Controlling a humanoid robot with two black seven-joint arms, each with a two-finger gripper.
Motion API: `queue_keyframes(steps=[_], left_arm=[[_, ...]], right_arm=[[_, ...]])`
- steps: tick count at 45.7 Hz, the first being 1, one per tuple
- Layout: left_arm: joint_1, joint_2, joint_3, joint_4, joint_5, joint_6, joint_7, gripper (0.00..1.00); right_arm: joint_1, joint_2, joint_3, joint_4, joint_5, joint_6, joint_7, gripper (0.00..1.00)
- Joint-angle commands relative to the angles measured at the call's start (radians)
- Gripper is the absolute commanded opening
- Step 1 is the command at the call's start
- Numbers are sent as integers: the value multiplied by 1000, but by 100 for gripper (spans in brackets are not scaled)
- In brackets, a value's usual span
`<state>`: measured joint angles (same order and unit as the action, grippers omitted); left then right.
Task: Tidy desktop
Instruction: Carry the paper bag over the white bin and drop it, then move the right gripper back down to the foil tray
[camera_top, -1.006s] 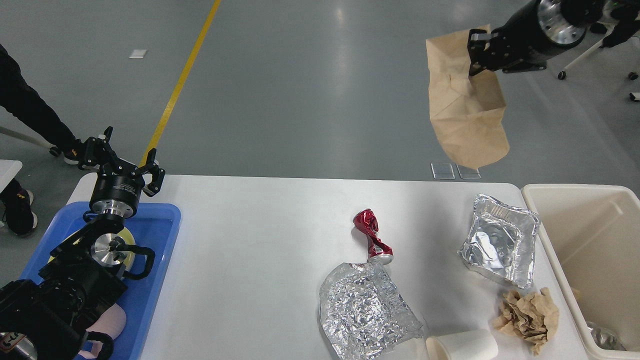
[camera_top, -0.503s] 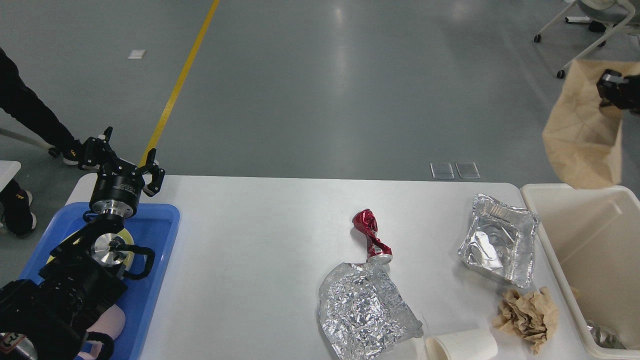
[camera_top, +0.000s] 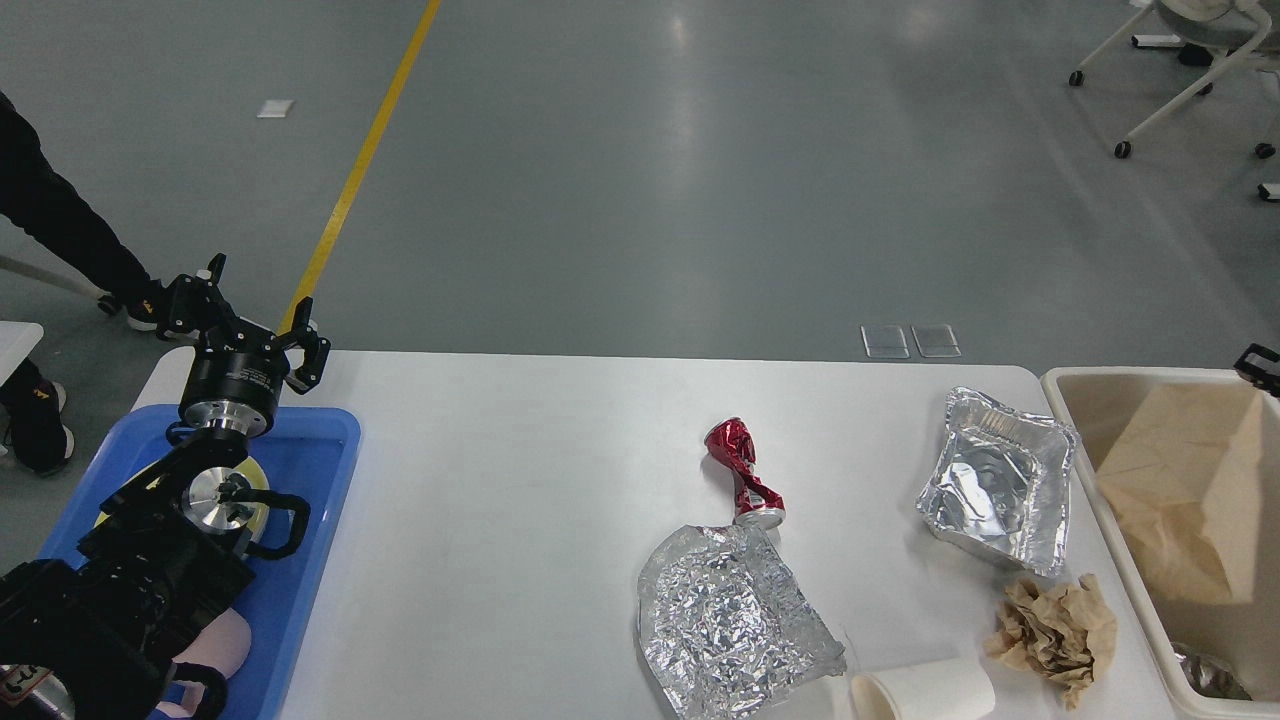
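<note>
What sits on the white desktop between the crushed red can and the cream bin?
In the head view, a square silver foil tray lies between the crushed red can and the cream rectangular bin, resting on the white desktop.

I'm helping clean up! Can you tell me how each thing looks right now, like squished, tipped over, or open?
red can: crushed, lying on the desktop.
foil sheet: crumpled, flat.
foil tray: dented, empty, open side up.
brown paper wad: scrunched.
paper cup: tipped on its side.
paper bag: inside the cream bin, creased.
left gripper: open, empty.
right gripper: mostly out of frame.
</note>
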<state>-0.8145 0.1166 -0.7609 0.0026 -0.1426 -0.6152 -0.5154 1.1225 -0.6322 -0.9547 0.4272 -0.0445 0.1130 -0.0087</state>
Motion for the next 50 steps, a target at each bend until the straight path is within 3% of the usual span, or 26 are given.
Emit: queue_keyframes(steps=[1,8,20,26,33,39,44,50], left_arm=[[0,0,0,0,0,0,0,96],[0,0,0,0,0,0,0,96],[0,0,0,0,0,0,0,96],[0,0,0,-1,0,0,0,96],[0,0,0,0,0,0,0,96],[0,0,0,0,0,0,0,96],[0,0,0,0,0,0,0,96],[0,0,0,-1,0,0,0,96]], right_arm=[[-15,5,11,2,0,-9,1,100],[48,58,2,34,0,-7,0,100],[387,109,-90,217,-3,111,-5,100],[568,131,-139,304,-2,290,-5,100],[807,154,-185,383,0,663,-2,100],[913,187,-197,383,-2,818,-2,100],[939,193,-202,383,-5,847,-4,100],[834,172,-222,366,-12,789,-4,100]])
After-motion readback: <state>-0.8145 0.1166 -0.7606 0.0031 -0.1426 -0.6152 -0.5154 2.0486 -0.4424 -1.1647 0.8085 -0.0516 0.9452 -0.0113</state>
